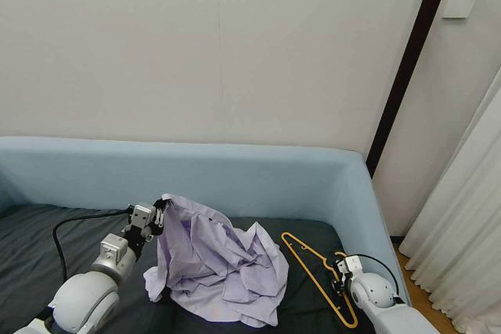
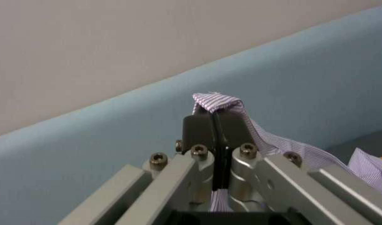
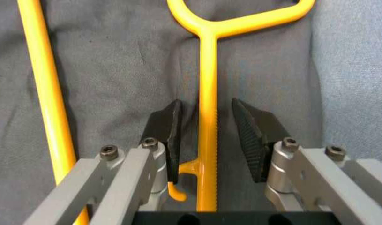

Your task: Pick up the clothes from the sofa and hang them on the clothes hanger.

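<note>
A lilac striped shirt lies crumpled on the dark sofa seat, one corner lifted. My left gripper is shut on that raised corner; in the left wrist view the gripper pinches a fold of the shirt in front of the light blue backrest. A yellow clothes hanger lies flat on the seat to the right of the shirt. My right gripper is open over the hanger; in the right wrist view the gripper straddles one of the hanger's shoulder bars without touching it.
The light blue sofa backrest and right armrest bound the seat. A black cable loops over the left of the seat. White curtains hang at the far right beside a dark door frame.
</note>
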Controlling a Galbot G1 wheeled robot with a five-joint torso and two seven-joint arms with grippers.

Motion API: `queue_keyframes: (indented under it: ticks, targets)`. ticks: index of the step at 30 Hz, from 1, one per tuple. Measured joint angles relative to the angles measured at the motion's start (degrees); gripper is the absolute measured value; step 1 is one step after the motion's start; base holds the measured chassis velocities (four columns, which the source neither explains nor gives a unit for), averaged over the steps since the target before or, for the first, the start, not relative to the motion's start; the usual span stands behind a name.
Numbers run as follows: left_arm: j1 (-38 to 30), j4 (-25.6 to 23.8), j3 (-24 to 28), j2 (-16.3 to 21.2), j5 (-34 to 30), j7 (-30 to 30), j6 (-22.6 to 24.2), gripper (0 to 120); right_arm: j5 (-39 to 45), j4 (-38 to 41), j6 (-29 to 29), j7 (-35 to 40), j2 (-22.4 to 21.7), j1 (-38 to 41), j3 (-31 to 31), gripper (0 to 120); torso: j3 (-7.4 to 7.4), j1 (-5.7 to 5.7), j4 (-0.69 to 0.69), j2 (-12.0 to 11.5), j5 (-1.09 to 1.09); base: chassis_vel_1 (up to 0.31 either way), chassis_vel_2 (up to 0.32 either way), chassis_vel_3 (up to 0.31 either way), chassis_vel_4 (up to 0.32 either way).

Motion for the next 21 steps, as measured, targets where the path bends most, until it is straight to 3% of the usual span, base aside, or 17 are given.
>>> queue_keyframes:
  ticks: [5,9,21]
  targets:
    - [0.1,0.1,-0.1,-0.1,0.0,-0.1,-0.1,0,-1.0,-1.0,0.9,-0.3,0.3,0.0,0.0,22,0.0,0.0,0.0,0.0,0.0,0.0,0.0,0.0,0.0]
    - [-0.7,0.9,0.5,-0.3,0.1,-0.1,-0.2,0,0.0,0.5,1.2,0.4,-0.1,0.0,-0.5,5,0.0,0.0,0.0,0.0,-0.01,0.0,0.0,0.0,0.0]
    - [-2.8,2.3,1.9,-0.4,0.1,0.0,-0.3,0,2.3,2.5,4.4,2.1,-0.8,0.0,-0.5,4,0.0,0.0,-0.01,0.0,0.0,0.0,0.0,0.0,0.0]
